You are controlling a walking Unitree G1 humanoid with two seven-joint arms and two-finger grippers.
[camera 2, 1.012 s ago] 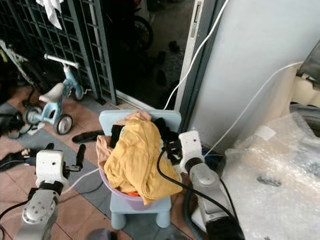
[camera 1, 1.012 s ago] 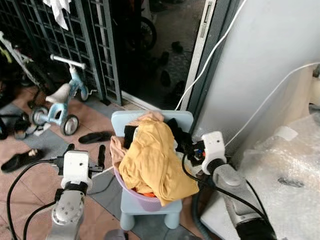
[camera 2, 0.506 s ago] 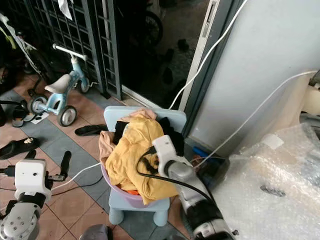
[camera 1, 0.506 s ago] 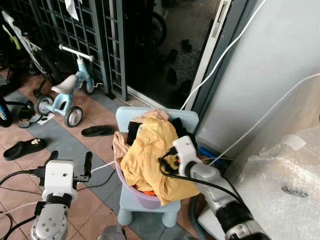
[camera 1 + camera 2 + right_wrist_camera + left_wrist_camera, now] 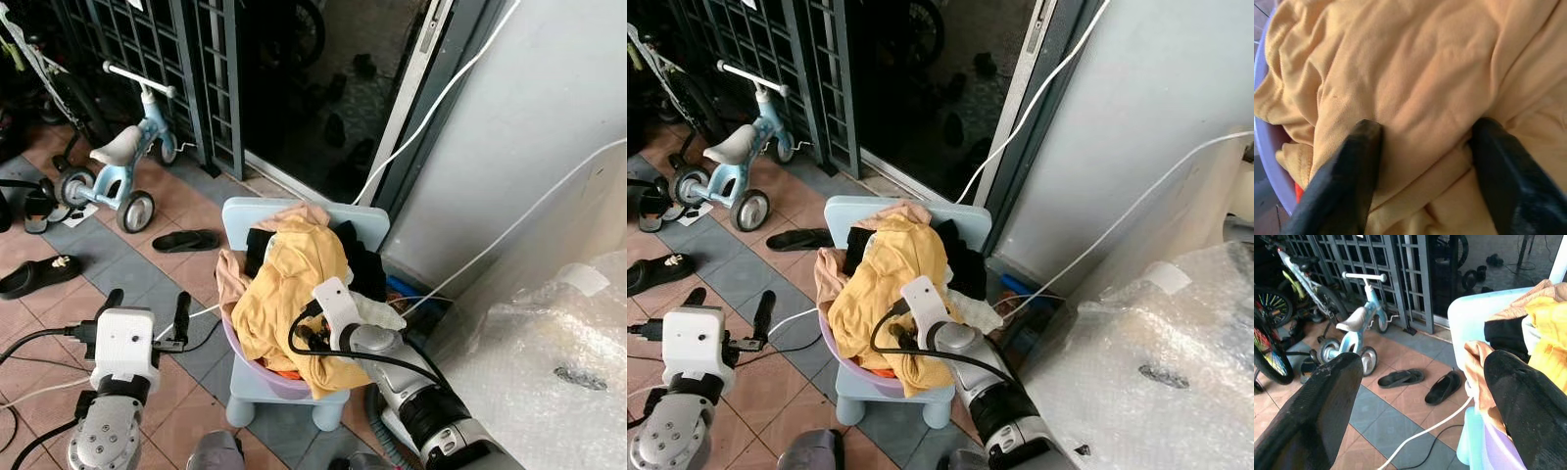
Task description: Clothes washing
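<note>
A heap of clothes topped by a yellow garment (image 5: 284, 284) fills a purple basin (image 5: 257, 370), which stands on a small light-blue child's chair (image 5: 294, 220). Black and peach pieces lie under the yellow one. My right gripper (image 5: 306, 338) is down on the front of the heap; in the right wrist view it (image 5: 1425, 147) is open, with both black fingers (image 5: 1352, 166) pressed into the yellow cloth. My left gripper (image 5: 147, 305) is held low, left of the chair, open and holding nothing; in the left wrist view the tiled floor and black sandals lie ahead between its fingers.
A blue tricycle (image 5: 118, 166) and bicycles stand by the dark metal gate at the left. Black sandals (image 5: 181, 240) lie on the tiled floor. A bubble-wrapped machine (image 5: 558, 362) is close on the right. White cables (image 5: 441, 98) run down the grey wall.
My right gripper has swung left from beside the chair and come down onto the yellow garment, fingers now pushed into it. The camera has shifted slightly; the left arm stays low.
</note>
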